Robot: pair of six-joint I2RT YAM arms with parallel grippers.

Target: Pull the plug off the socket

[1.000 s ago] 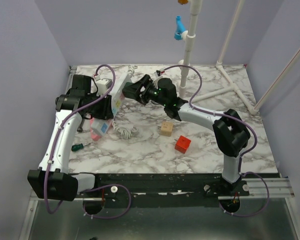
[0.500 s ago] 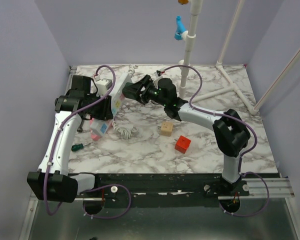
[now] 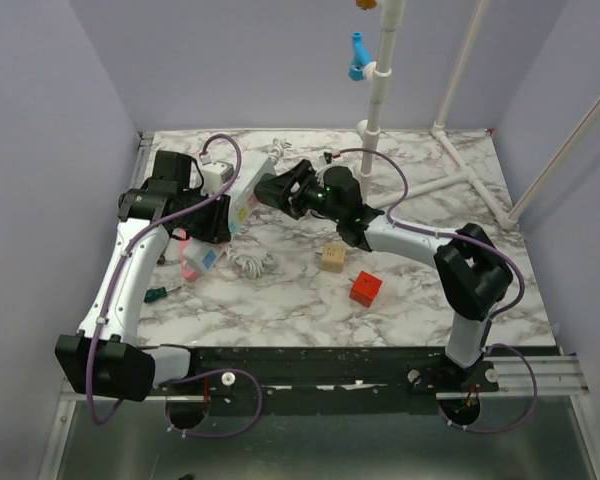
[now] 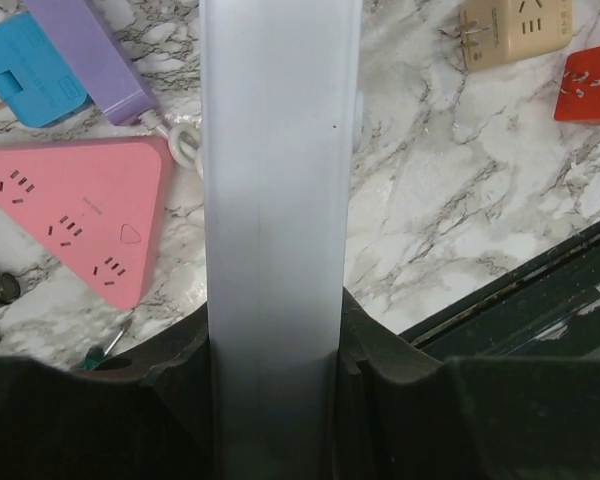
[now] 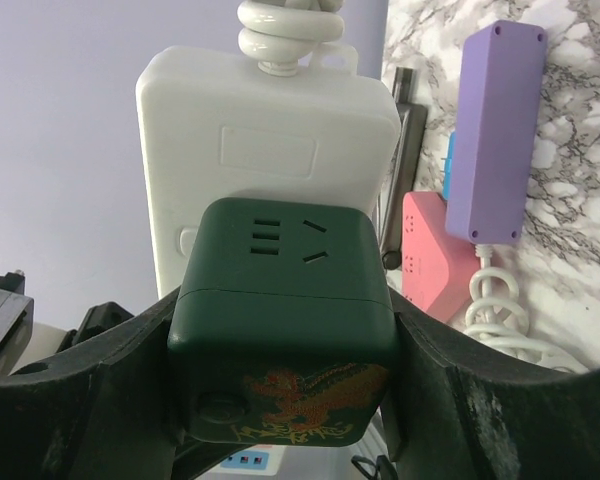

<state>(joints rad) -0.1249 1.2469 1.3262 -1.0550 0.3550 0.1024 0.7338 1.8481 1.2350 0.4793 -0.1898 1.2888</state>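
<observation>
Both arms are bunched up at the far-left part of the table [image 3: 430,300]. The left jaws are clamped on the socket [image 4: 280,180], that long white strip, closed right down to its width with a finger [image 4: 175,400] against each long side. In the left wrist view the strip runs straight up the middle of the frame, held up off the marble. From the top camera it sits tilted, and a few of its coloured outlets show.

The right jaws are about half closed and gripping the plug [image 5: 285,330], a dark green cube with outlet slots on one face and a gold dragon print on another. There's a finger [image 5: 435,400] pressed to each side of it. The cube sits tight up against the white strip, but I honestly can't tell if the prongs are in or out.

Below the raised strip, a pink triangular outlet block [image 4: 80,215], a purple bar [image 4: 85,50] and a blue adapter [image 4: 25,70] lie on the table close together. A coil of white cord [image 3: 248,263] lies just beside them. A tan cube [image 3: 332,258] and a red cube [image 3: 365,289] sit near each other toward the middle, well apart from the arms' business. A green-handled screwdriver [image 3: 156,294] lies by the left edge.
</observation>
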